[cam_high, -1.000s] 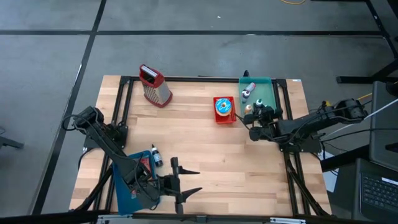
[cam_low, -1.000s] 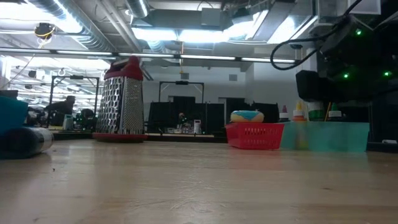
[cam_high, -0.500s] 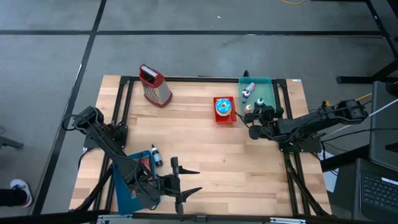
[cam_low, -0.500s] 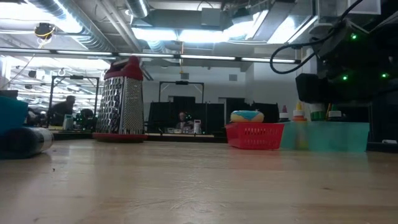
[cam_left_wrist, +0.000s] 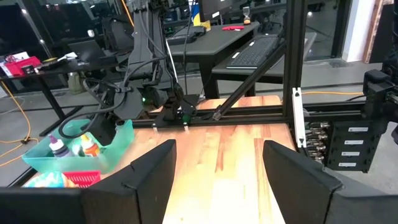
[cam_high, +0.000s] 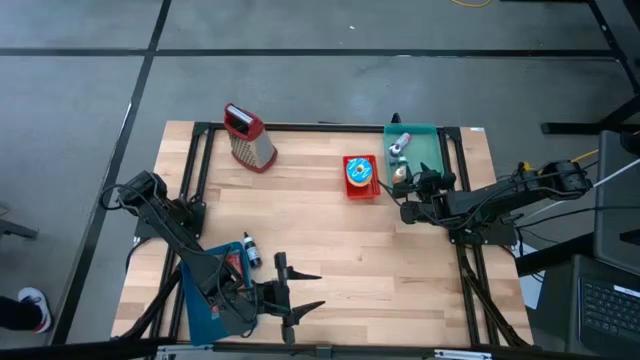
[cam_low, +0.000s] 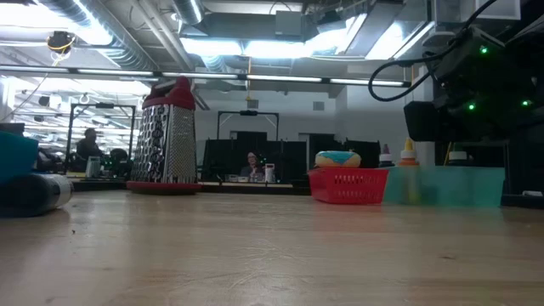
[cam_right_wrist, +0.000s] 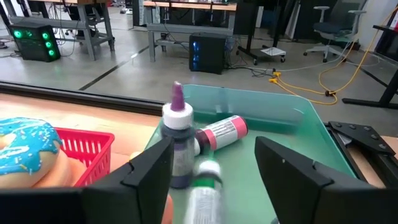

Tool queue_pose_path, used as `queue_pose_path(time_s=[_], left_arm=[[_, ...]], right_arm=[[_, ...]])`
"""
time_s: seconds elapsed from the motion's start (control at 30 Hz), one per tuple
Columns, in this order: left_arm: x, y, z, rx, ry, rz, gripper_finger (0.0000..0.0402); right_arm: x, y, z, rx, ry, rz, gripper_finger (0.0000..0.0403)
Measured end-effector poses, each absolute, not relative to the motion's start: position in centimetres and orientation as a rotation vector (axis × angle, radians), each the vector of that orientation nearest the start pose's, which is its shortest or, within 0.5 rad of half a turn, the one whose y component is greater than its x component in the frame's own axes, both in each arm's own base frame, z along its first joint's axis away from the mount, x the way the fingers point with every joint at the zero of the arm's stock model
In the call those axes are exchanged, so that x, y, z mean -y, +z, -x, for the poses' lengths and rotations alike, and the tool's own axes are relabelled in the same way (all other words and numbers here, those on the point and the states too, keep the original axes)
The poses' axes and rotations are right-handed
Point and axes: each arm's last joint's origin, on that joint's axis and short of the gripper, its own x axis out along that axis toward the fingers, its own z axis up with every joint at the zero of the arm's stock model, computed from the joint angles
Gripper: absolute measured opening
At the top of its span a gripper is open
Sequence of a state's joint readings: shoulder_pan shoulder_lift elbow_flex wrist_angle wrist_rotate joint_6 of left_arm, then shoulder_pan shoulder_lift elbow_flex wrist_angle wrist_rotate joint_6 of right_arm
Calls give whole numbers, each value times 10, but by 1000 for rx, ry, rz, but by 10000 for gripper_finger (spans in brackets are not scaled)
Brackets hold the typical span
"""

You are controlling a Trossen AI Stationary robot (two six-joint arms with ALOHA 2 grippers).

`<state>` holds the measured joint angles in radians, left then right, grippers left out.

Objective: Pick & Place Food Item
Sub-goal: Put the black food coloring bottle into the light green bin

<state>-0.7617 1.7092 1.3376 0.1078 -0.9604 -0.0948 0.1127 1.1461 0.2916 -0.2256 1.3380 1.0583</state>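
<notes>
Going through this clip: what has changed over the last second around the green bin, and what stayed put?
The right gripper at the green bin has opened its fingers, apparently letting go of a small bottle there; bottles in the bin sit differently. The left gripper, grater and red basket with the donut stayed as they were.

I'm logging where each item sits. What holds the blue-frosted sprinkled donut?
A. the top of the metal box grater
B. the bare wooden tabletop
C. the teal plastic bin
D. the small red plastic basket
D: the blue-frosted sprinkled donut lies inside the small red plastic basket, which stands just beside the teal plastic bin holding small bottles.
</notes>
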Motion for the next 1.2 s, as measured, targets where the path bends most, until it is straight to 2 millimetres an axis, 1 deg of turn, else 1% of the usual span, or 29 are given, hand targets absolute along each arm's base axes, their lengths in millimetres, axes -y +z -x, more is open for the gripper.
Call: queue_pose_path(time_s=[0.13,0.37,0.47,0.53,0.63,0.73,0.83,0.97,1.07,1.2], left_arm=[[251,310,-297,-162,205,-106,235],[248,310,-299,-164,213,-99,235],[244,306,-301,-188,220,-62,235],[242,302,-302,-216,234,-57,235],[241,292,-303,-239,296,-80,235],[244,283,-306,-249,307,-70,235],[241,273,-308,-268,354,14,235],[228,254,-305,-296,522,161,235],[219,244,-298,-319,607,284,235],[207,235,-289,-399,686,317,235]], right_arm=[[11,133,-155,-176,-1341,-134,234],[11,133,-155,-171,-1338,-144,233],[9,135,-157,-172,-1320,-156,233],[6,140,-162,-182,-1299,-137,233],[0,154,-173,-206,-1259,-88,233],[-8,176,-187,-210,-1211,-54,233],[-18,200,-200,-200,-1158,-33,233],[-34,227,-210,-180,-1082,-23,233],[-46,239,-212,-165,-1039,-16,233],[-56,247,-211,-151,-1008,-5,233]])
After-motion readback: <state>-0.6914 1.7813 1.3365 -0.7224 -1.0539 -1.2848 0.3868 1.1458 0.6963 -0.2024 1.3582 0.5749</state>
